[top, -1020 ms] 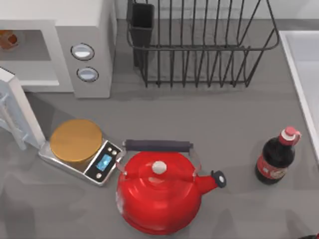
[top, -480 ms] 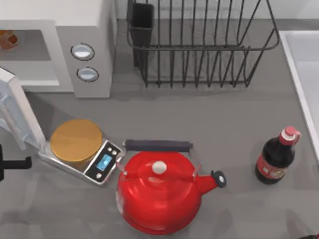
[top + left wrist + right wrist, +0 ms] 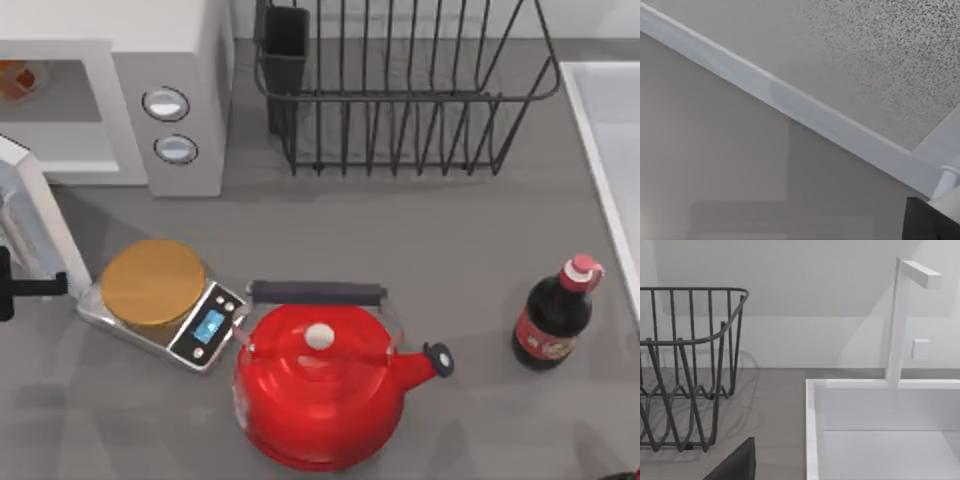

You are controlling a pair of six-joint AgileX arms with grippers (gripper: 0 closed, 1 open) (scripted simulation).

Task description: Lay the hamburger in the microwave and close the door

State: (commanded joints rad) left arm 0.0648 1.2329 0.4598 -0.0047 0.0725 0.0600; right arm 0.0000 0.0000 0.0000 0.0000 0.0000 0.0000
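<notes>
Hamburger (image 3: 14, 78) sits inside the microwave (image 3: 180, 60) cavity, far-left corner of the tabletop (image 3: 420, 240), cut by the top view's left edge, so only part of it is seen. Door (image 3: 35, 225) stands open, swung out toward the near side at the left, its near end just beside the silver scale (image 3: 165, 310) w/ golden plate.

Left gripper (image 3: 20, 287) is at the far-left edge, near the door's outer end, a dark finger pointing right toward the scale; mostly cut off, can't tell if fingers are apart or together. Left wrist view is very close on the door's white frame (image 3: 805, 112) and speckled window; dark bit at one corner, unclear what it is.

Around: red kettle (image 3: 320, 385) just right of the scale, at the near edge, clear of the door's swing path. Black wire dish rack (image 3: 400, 90) far centre, right of the microwave. Cola bottle (image 3: 555, 315) at the right, well apart. White sink (image 3: 880, 430) w/ tap at the right edge.

Right arm is parked at the near-right corner, barely visible; gripper state can't be told.
</notes>
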